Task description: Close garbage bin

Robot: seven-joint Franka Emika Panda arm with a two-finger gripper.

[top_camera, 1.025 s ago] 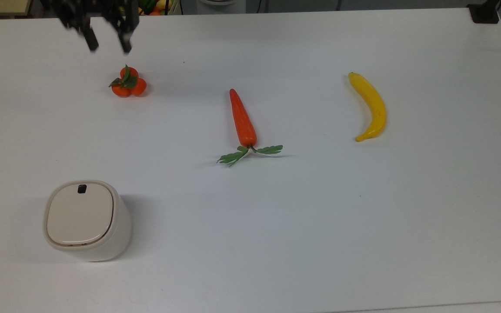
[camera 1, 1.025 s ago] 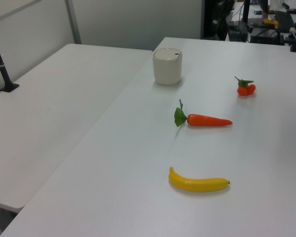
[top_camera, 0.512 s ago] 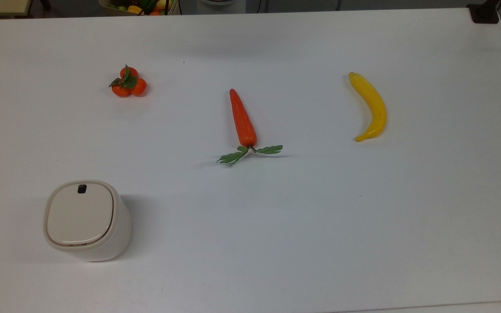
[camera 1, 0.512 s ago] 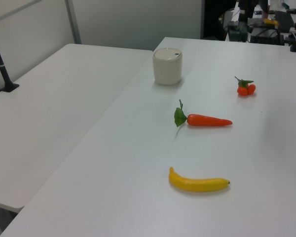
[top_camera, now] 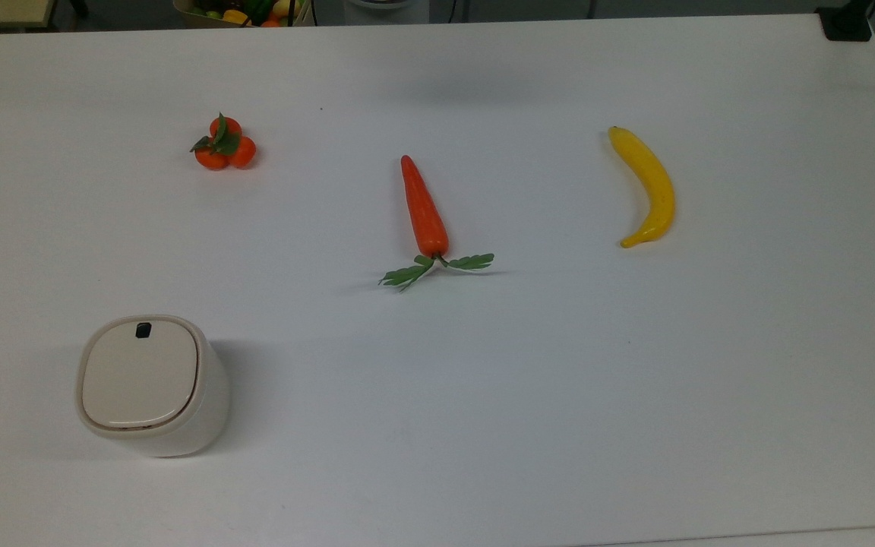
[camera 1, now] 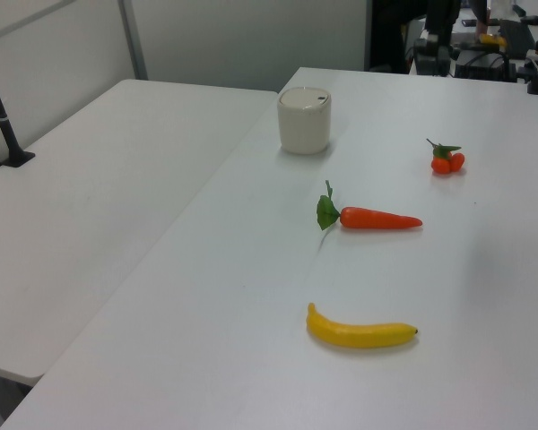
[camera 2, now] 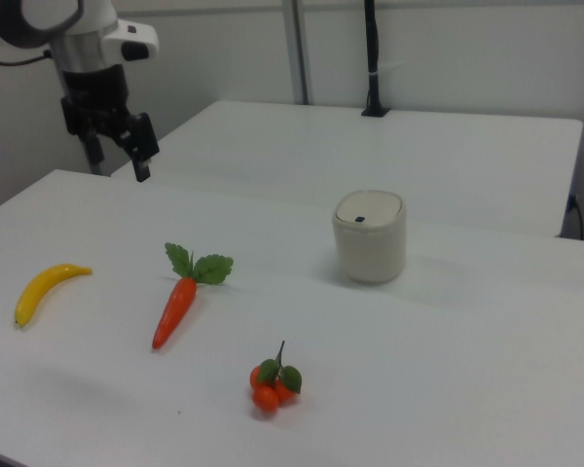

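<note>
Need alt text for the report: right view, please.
A cream bin with its lid down stands on a white table, right of centre. In front of it lie an orange cluster, a carrot and, far left, a banana. The robot arm's pincer hangs at upper left, above the table's far edge, away from everything.

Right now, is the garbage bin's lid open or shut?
Shut. The garbage bin stands upright with its lid lying flat and flush on the rim; the right view shows the same.

Before us: garbage bin [top_camera: 153, 385] of smooth, faintly glossy cream plastic; matt white table [top_camera: 559, 395]; glossy plastic-looking banana [top_camera: 646, 186].
</note>
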